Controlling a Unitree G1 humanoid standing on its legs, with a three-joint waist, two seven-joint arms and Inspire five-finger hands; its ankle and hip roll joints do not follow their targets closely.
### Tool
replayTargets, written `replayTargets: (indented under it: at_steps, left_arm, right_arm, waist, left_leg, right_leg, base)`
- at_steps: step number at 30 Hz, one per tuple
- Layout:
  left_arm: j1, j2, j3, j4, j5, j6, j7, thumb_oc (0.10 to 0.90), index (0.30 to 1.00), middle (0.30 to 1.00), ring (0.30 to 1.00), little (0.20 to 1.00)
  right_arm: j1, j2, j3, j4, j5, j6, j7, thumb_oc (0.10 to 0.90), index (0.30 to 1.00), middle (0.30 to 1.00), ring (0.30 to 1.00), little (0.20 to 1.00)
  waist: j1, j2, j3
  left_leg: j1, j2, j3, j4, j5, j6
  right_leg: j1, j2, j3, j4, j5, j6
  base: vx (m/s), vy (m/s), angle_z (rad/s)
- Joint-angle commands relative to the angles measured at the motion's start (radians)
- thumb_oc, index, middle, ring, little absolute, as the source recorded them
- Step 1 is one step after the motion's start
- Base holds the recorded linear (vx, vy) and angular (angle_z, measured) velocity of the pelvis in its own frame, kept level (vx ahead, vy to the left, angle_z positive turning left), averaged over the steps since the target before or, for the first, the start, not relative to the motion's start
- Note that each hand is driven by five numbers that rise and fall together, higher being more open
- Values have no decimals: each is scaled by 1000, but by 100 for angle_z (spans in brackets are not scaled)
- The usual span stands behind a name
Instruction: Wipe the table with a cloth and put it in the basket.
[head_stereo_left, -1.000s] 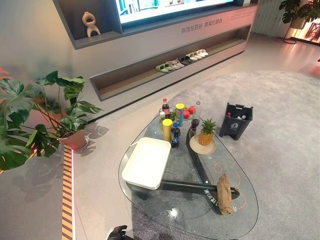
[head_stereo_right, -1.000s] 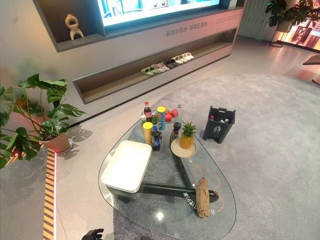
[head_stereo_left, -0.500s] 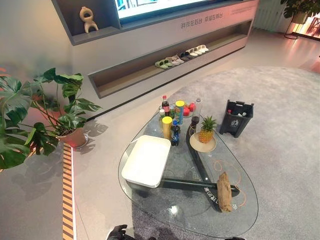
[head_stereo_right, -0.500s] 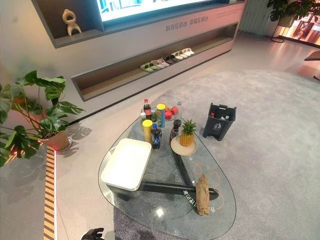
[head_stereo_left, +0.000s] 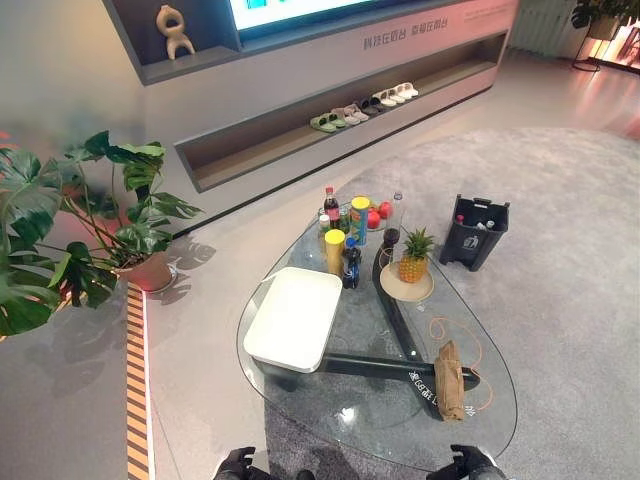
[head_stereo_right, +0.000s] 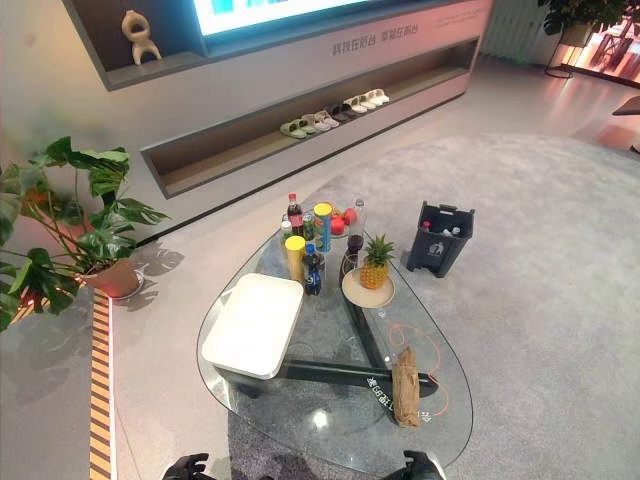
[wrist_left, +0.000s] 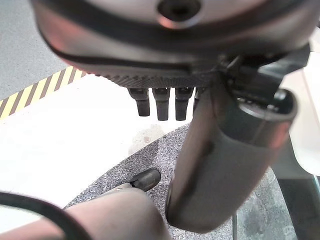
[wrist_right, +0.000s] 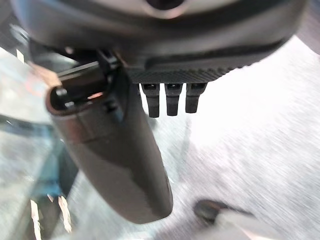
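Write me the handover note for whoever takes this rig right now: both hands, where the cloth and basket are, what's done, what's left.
Left hand: low at the near table edge, fingers straight, holding nothing.
Right hand: low at the near edge on the right side, fingers straight, holding nothing.
Cloth: brown, bunched, lying on the glass table near its right end, untouched.
Basket: white, on the table's left part, nothing visible inside.
Also on the table: bottles and cans at the far end, a pineapple on a plate.
Done: nothing yet.
Left: pick up the cloth, wipe the glass, drop the cloth in the basket.

Bright even light, glare on glass table (head_stereo_left: 350, 415)
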Motion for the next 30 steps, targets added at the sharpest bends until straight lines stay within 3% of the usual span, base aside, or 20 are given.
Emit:
replayTargets:
  at_steps: [1,11,17,24,30]
  left_arm:
    - [-57,28,5,3,-22,1,37,800,900,900,900,900]
    - [-11,40,5,-66,-34,36,41,800,900,900,900,900]
    - [-51,34,-10,-92,-109,43,67,800,900,900,900,900]
    - [-141,9,-30,-89,-216,28,93,800,900,900,900,900]
    - [-219,-23,-47,-66,-281,18,116,800,900,900,900,900]
  right_arm:
    - [-61,-43,9,-70,21,-101,-104,800,900,900,900,900]
    - [-66,-97,-5,-390,-15,-51,-220,800,900,900,900,900]
    - [-115,-144,-21,-580,-32,-19,-358,800,900,900,900,900]
    - [-227,-178,-45,-637,-30,-25,-481,800,900,900,900,900]
    - [-349,-199,-32,-666,-31,31,-604,800,900,900,900,900]
  waist:
    - [-6,-25,20]
    - [-10,-11,49]
    - [-31,14,147]
    - [-58,55,242]
    - [-83,93,312]
  left_leg:
    - [27,-59,1,80,-153,28]
    - [-12,-56,-3,126,-166,37]
    - [-162,-73,-25,254,-180,42]
    - [-287,-88,-33,289,-147,42]
    - [-383,-93,-20,337,-134,33]
  right_leg:
    - [-22,-62,-92,-44,88,57]
    - [-66,-78,-102,10,72,48]
    - [-216,-104,-92,144,42,21]
    - [-360,-96,-58,221,36,2]
    - [-466,-91,-29,275,27,-21]
  base:
    - [31,17,-1]
    - [17,0,0]
    - [-120,71,-8]
    - [-122,94,1]
    - [-68,96,1]
